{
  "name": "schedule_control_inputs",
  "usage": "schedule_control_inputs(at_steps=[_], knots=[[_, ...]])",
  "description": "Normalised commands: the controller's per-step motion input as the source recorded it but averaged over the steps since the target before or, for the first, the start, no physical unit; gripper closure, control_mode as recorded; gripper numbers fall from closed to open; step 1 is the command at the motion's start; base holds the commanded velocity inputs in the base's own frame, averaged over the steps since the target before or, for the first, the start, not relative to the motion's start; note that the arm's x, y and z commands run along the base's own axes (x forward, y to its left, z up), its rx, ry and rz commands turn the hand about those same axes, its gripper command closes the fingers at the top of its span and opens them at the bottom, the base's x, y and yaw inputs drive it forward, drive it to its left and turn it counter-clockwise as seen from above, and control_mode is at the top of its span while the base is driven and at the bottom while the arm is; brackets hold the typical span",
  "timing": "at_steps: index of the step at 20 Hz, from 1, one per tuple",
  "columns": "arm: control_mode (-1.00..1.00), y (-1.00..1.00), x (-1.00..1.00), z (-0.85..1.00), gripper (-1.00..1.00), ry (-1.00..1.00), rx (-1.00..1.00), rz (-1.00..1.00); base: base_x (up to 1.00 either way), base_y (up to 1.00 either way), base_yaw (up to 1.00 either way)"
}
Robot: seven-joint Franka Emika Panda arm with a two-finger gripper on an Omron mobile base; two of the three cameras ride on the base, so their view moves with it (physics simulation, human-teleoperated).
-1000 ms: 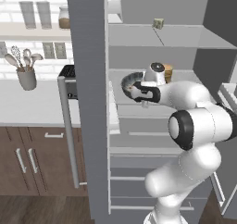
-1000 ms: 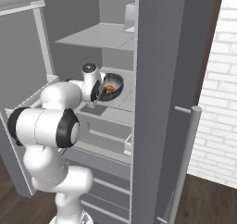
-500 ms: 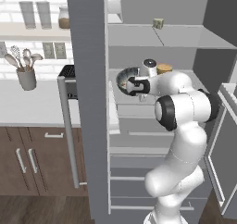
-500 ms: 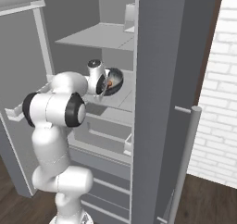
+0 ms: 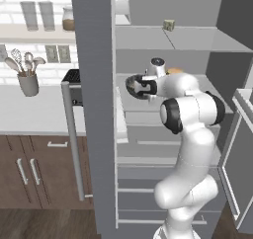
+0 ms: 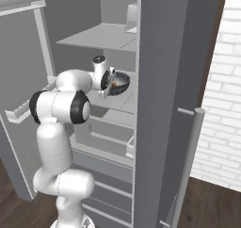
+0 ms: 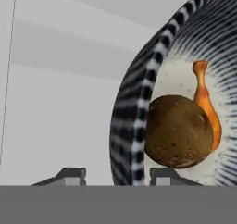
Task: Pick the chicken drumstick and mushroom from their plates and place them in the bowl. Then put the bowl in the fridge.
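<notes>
1. Fingers [image 7: 73, 176]: two dark tips stand apart, one on each side of the bowl [image 7: 134, 126] rim; a gap shows between each tip and the striped rim, so the jaws are parted and not clamping it.
2. Gripper [image 5: 140, 87] sits at the fridge [image 5: 94, 85] middle shelf, at the end of the white arm reaching in; the right base view shows the gripper [image 6: 106, 83] at the bowl's near rim.
3. Bowl [image 6: 118, 82] rests on the middle shelf inside the fridge [image 6: 164, 81]; in the left base view the bowl [image 5: 132, 83] lies at 9 o'clock from the wrist.
4. Mushroom [image 7: 178, 131]: brown rounded lump inside the bowl, close behind the rim.
5. Chicken drumstick [image 7: 207, 108]: orange, narrow end pointing to 12 o'clock in the hand view, lying at 2 o'clock from the mushroom and partly hidden behind it.
6. Fridge door stands open; its long bar handle [image 5: 74, 139] hangs at 9 o'clock from the shelves.
7. Utensil holder [image 5: 27, 82] stands on the counter, well apart from the fridge.
</notes>
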Motion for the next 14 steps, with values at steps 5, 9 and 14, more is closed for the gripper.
schedule_control_inputs(at_steps=[5,9,14], knots=[[-1.00,0.00,-0.46,0.19,-1.00,-0.07,0.00,0.00,0.00,0.00,0.00],[-1.00,0.00,-0.84,0.19,-1.00,0.00,0.00,0.00,0.00,0.00,0.00],[-1.00,0.00,-1.00,0.07,-1.00,0.00,0.00,-0.05,0.00,0.00,0.00]])
